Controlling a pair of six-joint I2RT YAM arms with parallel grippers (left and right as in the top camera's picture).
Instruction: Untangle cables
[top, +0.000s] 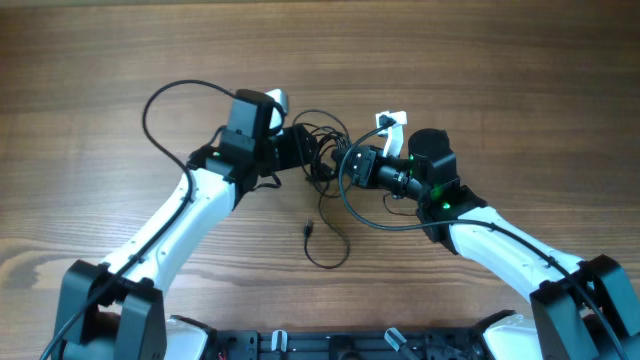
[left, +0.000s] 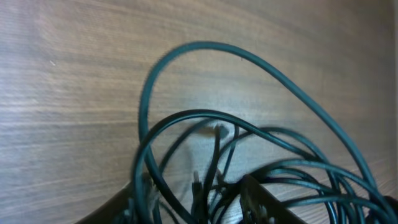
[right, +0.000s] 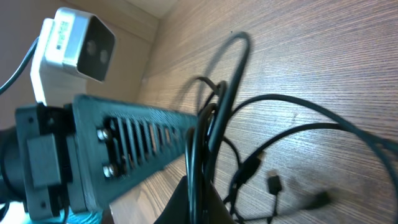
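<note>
Between the closed fingertips of the right gripper (top: 352, 167), strands of the cables (top: 322, 128) are pinched. More loops lie between the fingers (left: 267, 200) of the left gripper (top: 304, 150); whether they grip, I cannot tell.

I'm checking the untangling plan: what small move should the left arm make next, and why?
Probably close the left gripper on the cables lying between its spread jaws. The right gripper pinches them, and they bunch up between the two grippers, so a second hold seems needed.
</note>
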